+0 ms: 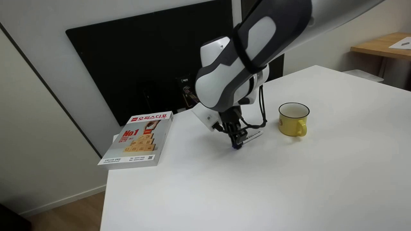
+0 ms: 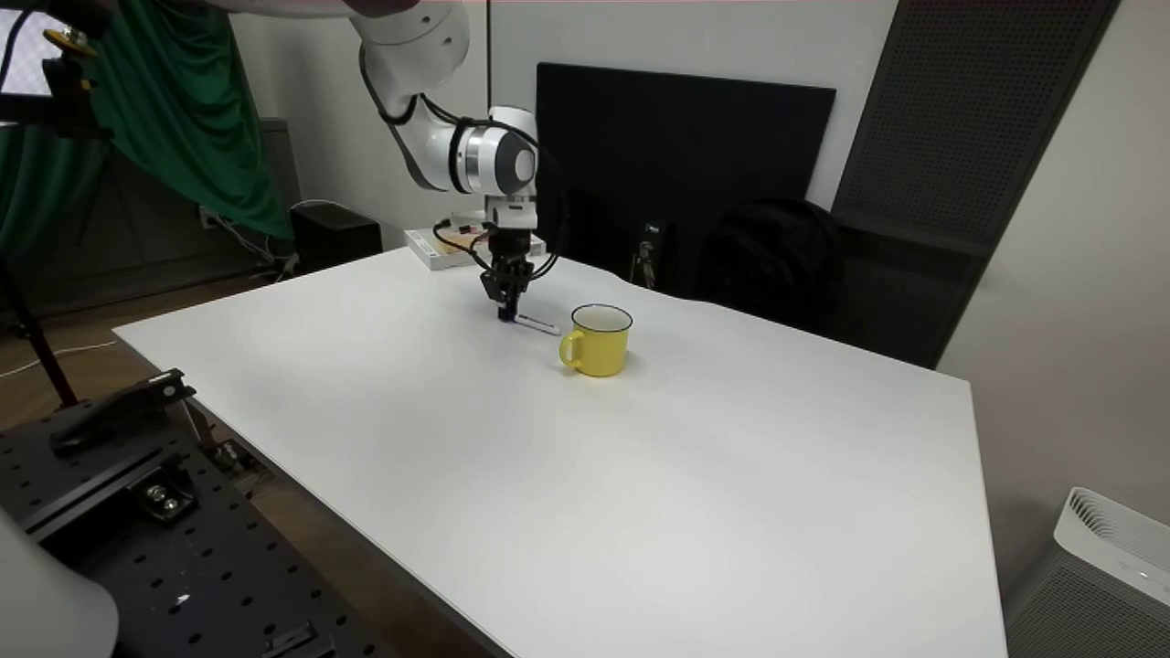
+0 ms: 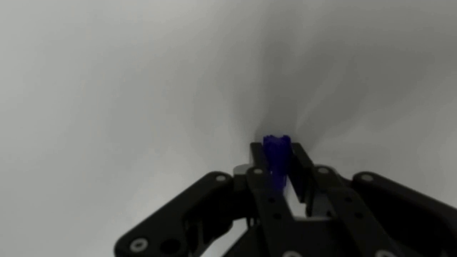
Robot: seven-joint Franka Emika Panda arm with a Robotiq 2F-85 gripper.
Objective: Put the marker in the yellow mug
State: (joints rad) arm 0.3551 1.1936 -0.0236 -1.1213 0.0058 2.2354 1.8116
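Note:
The yellow mug stands upright on the white table, its pale inside facing up; it also shows in an exterior view. It is out of the wrist view. My gripper points down at the table, a little apart from the mug. It is shut on the dark blue cap end of the marker. In the wrist view the blue cap sits between the two fingertips. The white barrel sticks out from the fingers towards the mug in an exterior view. I cannot tell whether the barrel touches the table.
A thick book or box with red print lies at the table's edge, on the gripper's side away from the mug. A black board stands behind the table. Cables hang by the gripper. The white table extends around the mug.

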